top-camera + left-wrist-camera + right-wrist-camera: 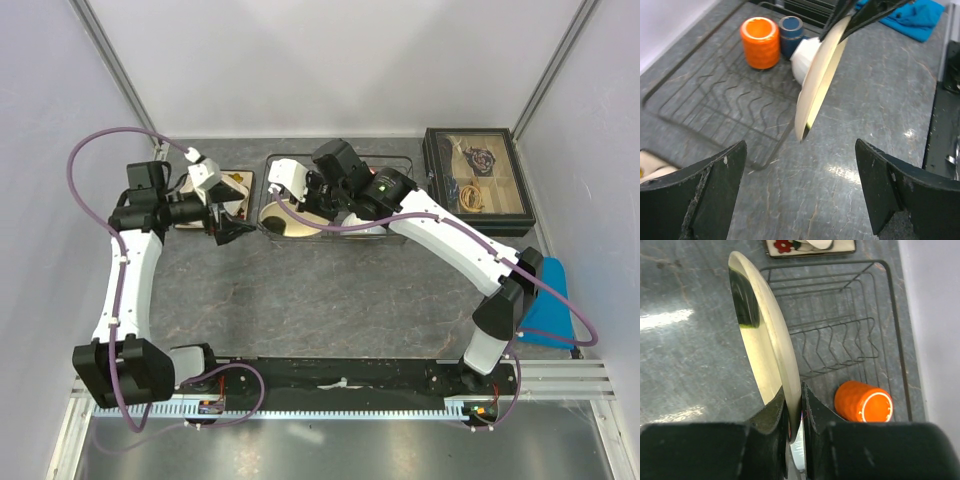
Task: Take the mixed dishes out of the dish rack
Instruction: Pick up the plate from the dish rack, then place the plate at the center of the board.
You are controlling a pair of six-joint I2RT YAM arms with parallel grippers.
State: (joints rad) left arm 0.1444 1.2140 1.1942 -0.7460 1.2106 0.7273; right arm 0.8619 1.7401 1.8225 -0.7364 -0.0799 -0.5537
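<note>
My right gripper (801, 410) is shut on the rim of the round pale plate (765, 335) and holds it on edge above the left end of the dish rack (840, 340); the top view shows the plate (283, 222) there. The orange cup (863, 401) lies in the rack. In the left wrist view the dark blue mug (791, 35) stands beside the orange cup (760, 42), and a white bowl (805, 60) lies behind the plate (820, 80). The square flower-pattern plate (810, 246) lies outside the rack with a cream bowl on it. My left gripper (800, 165) is open and empty, just left of the held plate.
A black glass-lidded box (477, 180) of trinkets stands right of the rack. A blue cloth (548, 295) lies at the table's right edge. Grey walls close the back and sides. My left gripper (232, 230) hovers at the right edge of the square plate (232, 190).
</note>
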